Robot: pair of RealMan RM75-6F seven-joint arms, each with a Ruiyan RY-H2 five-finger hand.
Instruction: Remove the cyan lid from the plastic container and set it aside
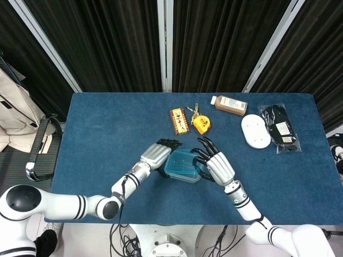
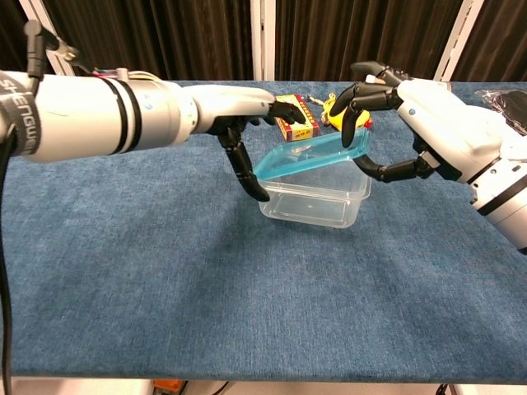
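Head view: tape measure (image 1: 201, 125) behind tilted cyan lid (image 1: 183, 165)

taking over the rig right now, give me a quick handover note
Right hand: holds the right end of the cyan lid, raised and tilted.
Left hand: at the lid's left end, fingers beside the container; contact unclear.
Container: clear and open, on the blue table, directly under the lid.
Done: lid is off the rim on the right; its left edge sits low, near the rim.
Left: lift it clear and set it on a bare patch of table.
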